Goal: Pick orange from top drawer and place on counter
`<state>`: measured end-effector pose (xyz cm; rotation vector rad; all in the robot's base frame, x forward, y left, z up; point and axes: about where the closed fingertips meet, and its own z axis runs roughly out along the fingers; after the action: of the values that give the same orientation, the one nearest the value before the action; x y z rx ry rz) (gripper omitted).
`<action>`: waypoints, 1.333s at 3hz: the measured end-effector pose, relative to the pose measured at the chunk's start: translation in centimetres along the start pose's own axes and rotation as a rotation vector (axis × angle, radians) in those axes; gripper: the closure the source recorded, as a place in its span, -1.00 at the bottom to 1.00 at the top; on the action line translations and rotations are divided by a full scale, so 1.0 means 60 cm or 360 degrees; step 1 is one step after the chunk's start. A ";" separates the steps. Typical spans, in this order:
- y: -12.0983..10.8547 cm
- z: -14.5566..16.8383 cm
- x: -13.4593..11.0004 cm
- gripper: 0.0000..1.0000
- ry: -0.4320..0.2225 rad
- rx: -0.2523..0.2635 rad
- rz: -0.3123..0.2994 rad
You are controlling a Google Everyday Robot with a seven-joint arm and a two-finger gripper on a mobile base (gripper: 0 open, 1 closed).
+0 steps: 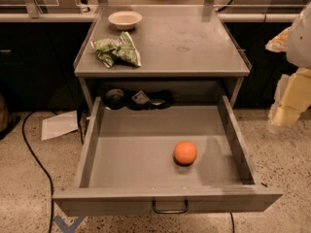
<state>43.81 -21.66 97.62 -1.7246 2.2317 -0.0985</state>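
The orange (185,153) lies on the floor of the open top drawer (121,154), right of its middle and near the front panel with the dark loop handle (170,207). The counter (180,42) is the grey cabinet top above and behind the drawer. My gripper (286,106) hangs at the right edge of the view, outside the drawer's right wall and well above the floor, apart from the orange. Nothing shows in its hold.
A beige bowl (125,19) and a green-and-white snack bag (118,51) lie on the counter's left side. Dark items (138,99) sit at the back under the counter. A pale ledge (43,17) runs behind. A black cable (36,159) and paper (59,125) lie on the floor at left.
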 end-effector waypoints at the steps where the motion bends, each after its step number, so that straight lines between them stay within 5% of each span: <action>1: -0.001 -0.001 -0.001 -1.00 -0.0002 0.0005 -0.0002; 4: -0.017 0.095 -0.004 -1.00 -0.0052 0.0012 -0.0213</action>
<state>46.45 -20.91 92.55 -1.8574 2.0890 -0.1083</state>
